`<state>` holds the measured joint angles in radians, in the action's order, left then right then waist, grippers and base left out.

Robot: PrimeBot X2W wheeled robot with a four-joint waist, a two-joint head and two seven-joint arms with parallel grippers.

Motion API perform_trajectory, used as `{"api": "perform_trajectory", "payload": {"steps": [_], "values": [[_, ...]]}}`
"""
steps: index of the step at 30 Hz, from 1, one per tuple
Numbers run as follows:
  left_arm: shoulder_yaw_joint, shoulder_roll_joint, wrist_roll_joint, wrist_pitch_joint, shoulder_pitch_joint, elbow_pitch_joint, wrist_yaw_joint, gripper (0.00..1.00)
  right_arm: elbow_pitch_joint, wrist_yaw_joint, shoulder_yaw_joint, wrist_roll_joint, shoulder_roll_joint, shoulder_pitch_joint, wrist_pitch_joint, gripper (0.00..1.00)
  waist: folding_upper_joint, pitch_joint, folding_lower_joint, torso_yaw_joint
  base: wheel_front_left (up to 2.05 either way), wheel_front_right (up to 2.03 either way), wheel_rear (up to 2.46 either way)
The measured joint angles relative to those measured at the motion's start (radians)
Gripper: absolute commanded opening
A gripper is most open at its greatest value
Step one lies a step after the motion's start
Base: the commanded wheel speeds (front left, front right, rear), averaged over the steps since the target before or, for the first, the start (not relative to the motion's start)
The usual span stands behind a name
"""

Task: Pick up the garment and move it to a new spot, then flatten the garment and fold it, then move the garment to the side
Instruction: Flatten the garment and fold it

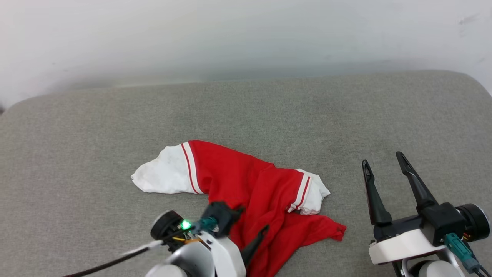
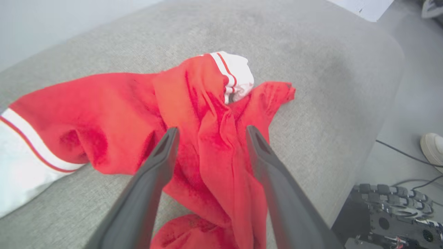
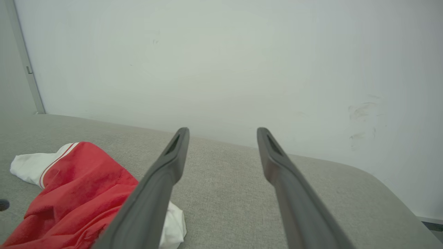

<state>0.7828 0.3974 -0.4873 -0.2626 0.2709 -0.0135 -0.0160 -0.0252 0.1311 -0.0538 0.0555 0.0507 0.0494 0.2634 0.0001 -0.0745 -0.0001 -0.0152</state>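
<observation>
Two pincers show above a grey fabric-covered surface [image 1: 115,134] that stands against a pale wall [image 1: 230,38]. The garment [image 1: 238,181] lies crumpled and unfolded near the middle of the near edge, its red body bunched into ridges and creases. One white sleeve [image 1: 163,175] with red-and-white striped trim spreads flat toward the left edge. The other sleeve [image 1: 313,194] is folded over on the right side of the heap. A pointed red corner of fabric [image 1: 338,231] reaches out toward the right edge. No print on the shirt can be made out.

The left pincer [image 2: 211,128] is low over the near part of the garment, its two dark fingers spread wide. A raised fold of red cloth runs up between them, and neither finger pinches it. In the head view one of these fingers [image 1: 255,240] lies against the red cloth beside the pale wrist.

The right pincer [image 1: 382,158] is also spread wide and holds nothing. It sits well to the right of the garment, near the right end of the near edge, fingers pointing toward the wall.

Beyond the right edge, the left wrist view shows a floor with a thin cable [image 2: 398,150] and a pale shoe [image 2: 432,148].
</observation>
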Motion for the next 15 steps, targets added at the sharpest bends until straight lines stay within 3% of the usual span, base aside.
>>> {"api": "perform_trajectory", "payload": {"steps": [4, 5, 8, 15], "values": [[-0.091, 0.015, -0.027, 0.073, -0.004, -0.062, 0.047, 1.0, 0.0, 0.0, 0.003, -0.002, 0.0, -0.011, 0.0, 1.0, 0.0, 0.02, 0.0, 0.015, 0.0, 0.0, 0.0], [-0.184, 0.04, -0.026, 0.166, -0.003, -0.097, 0.099, 1.0, 0.002, 0.0, 0.007, -0.002, 0.0, -0.012, 0.0, 1.0, 0.0, 0.026, 0.0, 0.026, 0.0, 0.0, 0.0], [-0.272, 0.073, -0.013, 0.268, -0.006, -0.103, 0.144, 1.0, 0.006, 0.0, 0.01, -0.003, 0.0, -0.013, 0.0, 1.0, 0.0, 0.025, 0.0, 0.034, 0.0, 0.0, 0.0], [-0.425, 0.106, -0.017, 0.5, -0.116, -0.075, 0.189, 1.0, -0.001, 0.0, 0.013, -0.005, 0.0, -0.014, 0.0, 1.0, 0.0, 0.016, 0.0, 0.039, 0.0, 0.0, 0.0]]}}
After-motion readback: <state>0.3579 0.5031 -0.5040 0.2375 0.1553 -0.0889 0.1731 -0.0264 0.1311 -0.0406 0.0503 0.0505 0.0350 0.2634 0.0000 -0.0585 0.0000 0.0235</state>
